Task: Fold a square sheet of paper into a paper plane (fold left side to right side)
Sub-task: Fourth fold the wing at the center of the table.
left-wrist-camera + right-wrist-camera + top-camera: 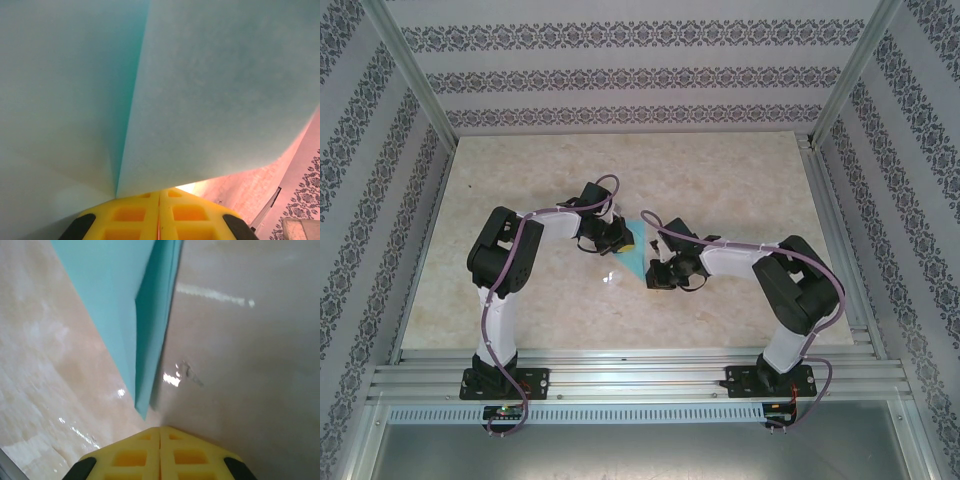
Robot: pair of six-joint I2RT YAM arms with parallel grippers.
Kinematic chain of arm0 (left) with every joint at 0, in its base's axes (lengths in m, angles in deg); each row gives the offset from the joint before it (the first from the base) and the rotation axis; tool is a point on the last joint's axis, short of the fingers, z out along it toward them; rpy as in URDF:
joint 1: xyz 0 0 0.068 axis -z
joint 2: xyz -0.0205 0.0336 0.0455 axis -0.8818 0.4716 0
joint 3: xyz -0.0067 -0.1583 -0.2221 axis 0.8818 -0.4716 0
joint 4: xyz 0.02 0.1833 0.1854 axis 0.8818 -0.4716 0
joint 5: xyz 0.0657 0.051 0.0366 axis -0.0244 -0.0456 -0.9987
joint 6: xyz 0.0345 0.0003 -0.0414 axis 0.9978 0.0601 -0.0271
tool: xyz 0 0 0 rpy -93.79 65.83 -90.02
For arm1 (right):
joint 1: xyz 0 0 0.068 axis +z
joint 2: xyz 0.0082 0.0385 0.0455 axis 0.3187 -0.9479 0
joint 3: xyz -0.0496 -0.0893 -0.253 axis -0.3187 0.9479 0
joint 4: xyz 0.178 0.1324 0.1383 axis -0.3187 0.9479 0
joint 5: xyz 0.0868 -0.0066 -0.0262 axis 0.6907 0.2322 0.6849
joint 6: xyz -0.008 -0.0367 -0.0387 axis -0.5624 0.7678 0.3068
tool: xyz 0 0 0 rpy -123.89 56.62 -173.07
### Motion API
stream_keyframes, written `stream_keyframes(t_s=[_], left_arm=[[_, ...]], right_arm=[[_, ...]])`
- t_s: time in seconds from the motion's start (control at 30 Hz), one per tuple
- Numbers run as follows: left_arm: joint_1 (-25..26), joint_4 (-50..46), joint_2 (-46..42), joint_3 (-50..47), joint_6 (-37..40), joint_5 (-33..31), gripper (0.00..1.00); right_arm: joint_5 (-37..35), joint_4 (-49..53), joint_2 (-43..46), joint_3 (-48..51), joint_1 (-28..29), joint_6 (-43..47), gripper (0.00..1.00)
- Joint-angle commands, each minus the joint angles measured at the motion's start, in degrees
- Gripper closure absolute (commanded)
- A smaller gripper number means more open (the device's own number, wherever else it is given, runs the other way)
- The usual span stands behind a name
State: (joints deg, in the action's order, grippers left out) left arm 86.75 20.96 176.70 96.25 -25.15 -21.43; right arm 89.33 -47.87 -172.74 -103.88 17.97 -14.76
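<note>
Marbled tabletop (740,180): the folded cyan paper (632,256) lies at centre, long axis roughly 12-to-6 o'clock, tip toward 6, just before the clenched right pincer (160,430); the clenched left pincer (159,191) touches it

top: high, rear, looking down | wrists: close, forward | shared: paper sheet (633,255)

Table (720,180): beige marbled top, glossy. From the right wrist view I read white glare (210,292) streaking it. Aluminium rails (640,370) run along its near edge. About mid-table lies the cyan paper (635,255), folded in overlapping layers to a narrow point that rests on the surface. I can't tell whether its far part lies flat.
</note>
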Motion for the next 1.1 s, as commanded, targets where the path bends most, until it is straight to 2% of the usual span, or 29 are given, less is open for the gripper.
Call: stream_keyframes(t_s=[0.0, 0.33, 0.53, 0.7, 1.07], left_arm=[[0.23, -3.88, 4.51, -1.12, 1.52, -7.42, 0.93], [0.62, -4.22, 4.34, -1.07, 1.65, -7.5, 0.93], [0.75, -4.65, 4.24, -0.75, 1.88, -7.45, 0.92], [0.19, -7.04, 4.65, 1.6, 3.6, -8.03, 0.91], [-4.84, -12.8, 8.45, 11.19, 9.64, -8.92, 0.87]], right_arm=[[1.5, 4.01, 1.97, -3.04, -0.89, -0.23, 0.91], [2.35, -5.72, -4.85, -8.77, -0.18, -4.56, 0.89], [-0.5, -4.52, -9.3, -8.1, -0.44, -3.45, 0.89], [-2.65, -0.95, -9.73, -5.57, -0.57, -2.53, 0.89], [-4.79, 4.48, -8.79, -0.88, -0.55, -1.99, 0.9]])
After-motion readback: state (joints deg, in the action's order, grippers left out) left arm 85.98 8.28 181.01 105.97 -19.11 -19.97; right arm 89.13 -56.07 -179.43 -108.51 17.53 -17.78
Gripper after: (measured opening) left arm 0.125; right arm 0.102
